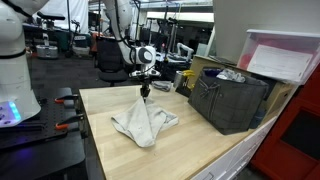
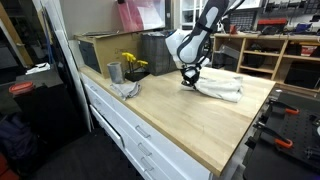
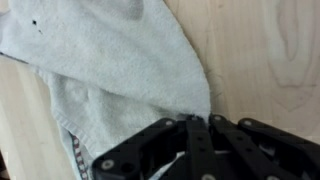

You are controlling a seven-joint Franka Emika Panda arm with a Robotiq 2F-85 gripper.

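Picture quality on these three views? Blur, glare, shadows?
Wrist view: soft all over, tool dark and blurred up close, towel evenly lit, no glare. Exterior views: coarse and slightly soft, even light, only a faint shadow beside the towel on the table.

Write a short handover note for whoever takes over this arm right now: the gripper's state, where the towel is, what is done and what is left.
Gripper: shut on the towel, one corner pinched between its fingertips.
Towel: near the middle of the wooden table. The pinched corner is raised and the rest hangs down into a rumpled heap on the top. The dark container stands apart from it.
Done: corner gripped and lifted.
Left: most of the cloth lies on the table, neither spread flat nor folded.
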